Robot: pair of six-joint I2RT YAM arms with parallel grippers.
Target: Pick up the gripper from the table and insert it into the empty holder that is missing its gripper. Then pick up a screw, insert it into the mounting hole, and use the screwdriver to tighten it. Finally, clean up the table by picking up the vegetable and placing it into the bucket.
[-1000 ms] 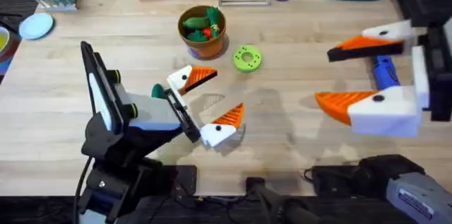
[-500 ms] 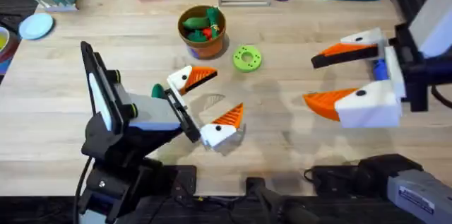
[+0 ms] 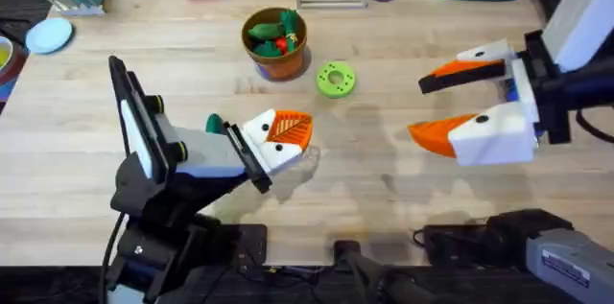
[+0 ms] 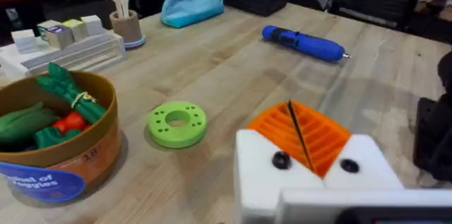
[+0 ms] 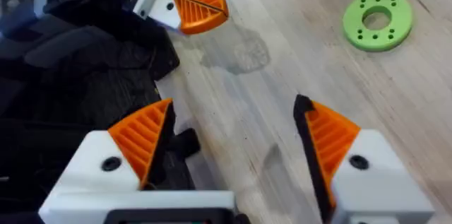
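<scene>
Landmark used: flat round green plastic disc (image 3: pixel 335 79) on wooden table (image 3: pixel 403 189).

- Left tool (image 3: pixel 278 137): white blocks with orange ribbed pads pressed together, nothing seen between; sits just below-left of disc.
- Right tool (image 3: pixel 460 101): spread wide, empty, well right of disc.
- Chunky blue powered screwdriver (image 4: pixel 304 42): seen clearly from left wrist, beyond disc; mostly hidden behind right tool overhead. Judged stiff, smooth, likely slippery, some heft — best gripped mid-body.
- Orange-brown round bucket (image 3: pixel 276 43): just up-left of disc, green and red veg inside.

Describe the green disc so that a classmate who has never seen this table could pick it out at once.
Find the orange-brown bucket of toy vegetables near the table's far edge. The green disc lies flat on the wood just beside it, toward the right arm's side. Its centre hole ringed by smaller holes sets it apart.
</scene>
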